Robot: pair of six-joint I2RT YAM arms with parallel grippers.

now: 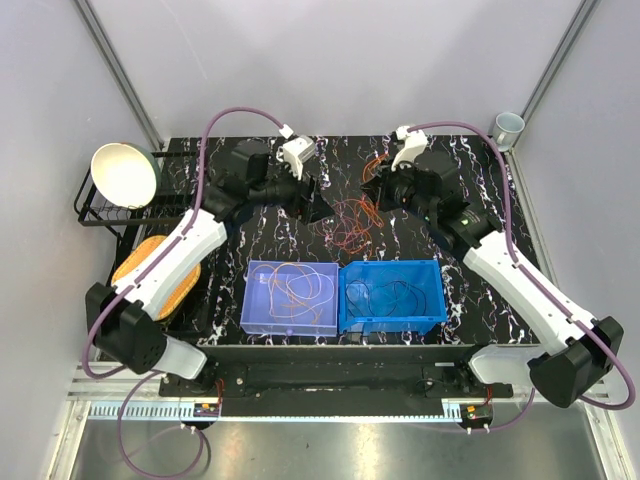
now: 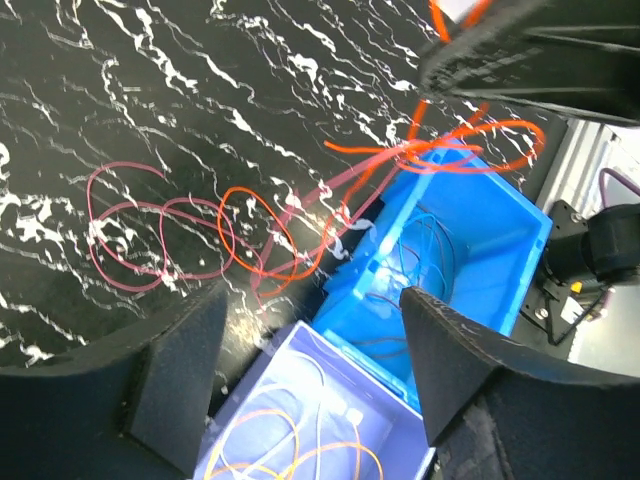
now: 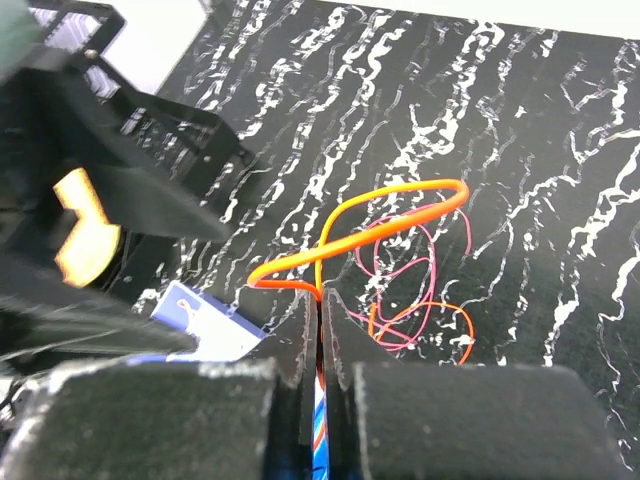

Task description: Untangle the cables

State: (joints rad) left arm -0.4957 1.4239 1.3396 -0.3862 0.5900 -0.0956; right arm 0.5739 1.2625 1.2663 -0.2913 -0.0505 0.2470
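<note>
Several thin looping cables (image 1: 350,215) on glossy black marbled table (image 1: 275,240).

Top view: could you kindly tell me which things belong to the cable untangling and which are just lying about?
Job: tangled cables; orange cable pinched by right gripper; lavender bin and blue bin holding cables.
Lying about: white bowl; black rack; cup; woven mat.
</note>
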